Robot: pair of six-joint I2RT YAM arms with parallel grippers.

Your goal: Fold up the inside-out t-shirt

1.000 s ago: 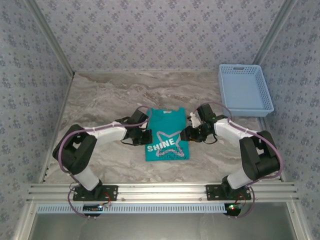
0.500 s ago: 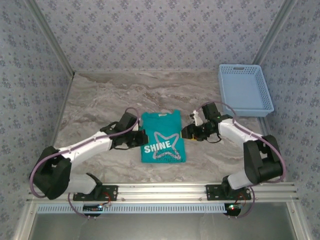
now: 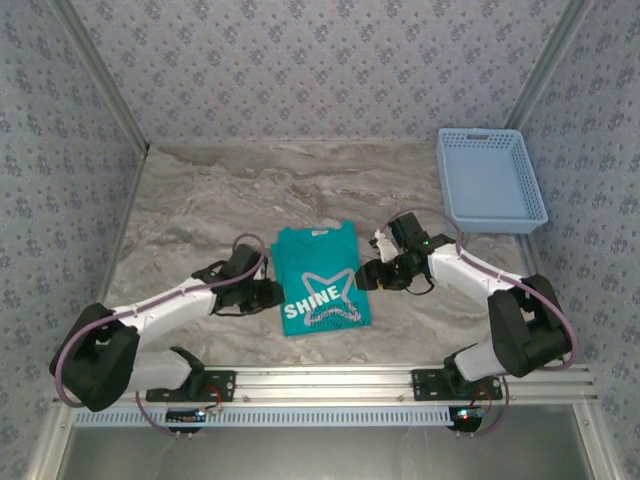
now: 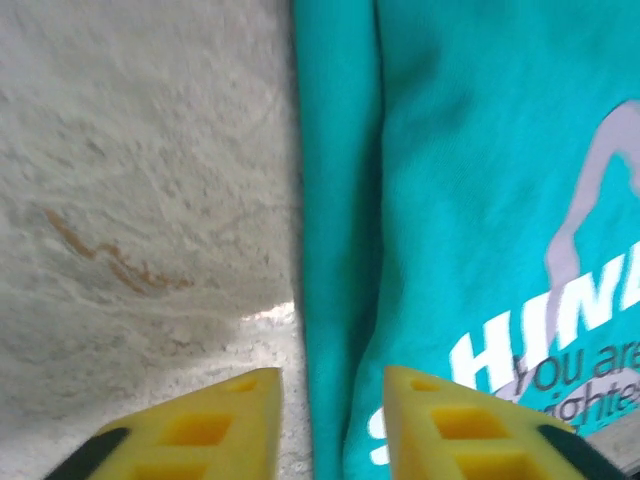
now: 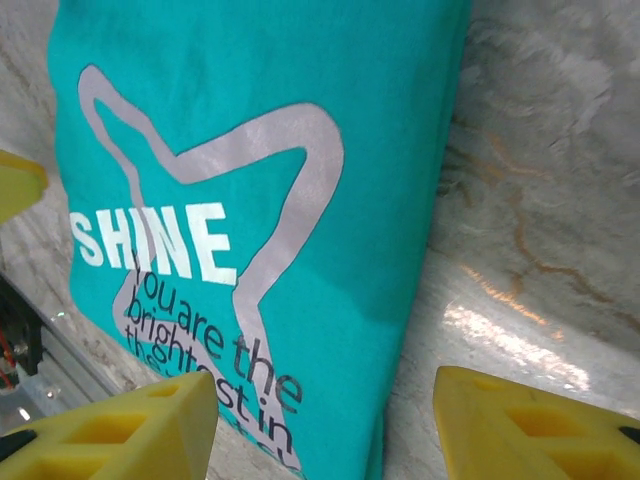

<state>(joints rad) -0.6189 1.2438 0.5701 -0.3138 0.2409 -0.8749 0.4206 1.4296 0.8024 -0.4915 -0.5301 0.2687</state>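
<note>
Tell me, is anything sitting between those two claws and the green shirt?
Nothing visible does. The left claw and right claw, both open, sit right at the side edges of the t-shirt. The blue basket is well away, at the far right.

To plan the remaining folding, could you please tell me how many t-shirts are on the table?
1. The teal t-shirt lies folded flat between the left gripper and the right gripper; the blue basket at the far right looks empty.

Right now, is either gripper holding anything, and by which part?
Nothing is held. The left gripper and right gripper stand open at opposite edges of the t-shirt.
</note>
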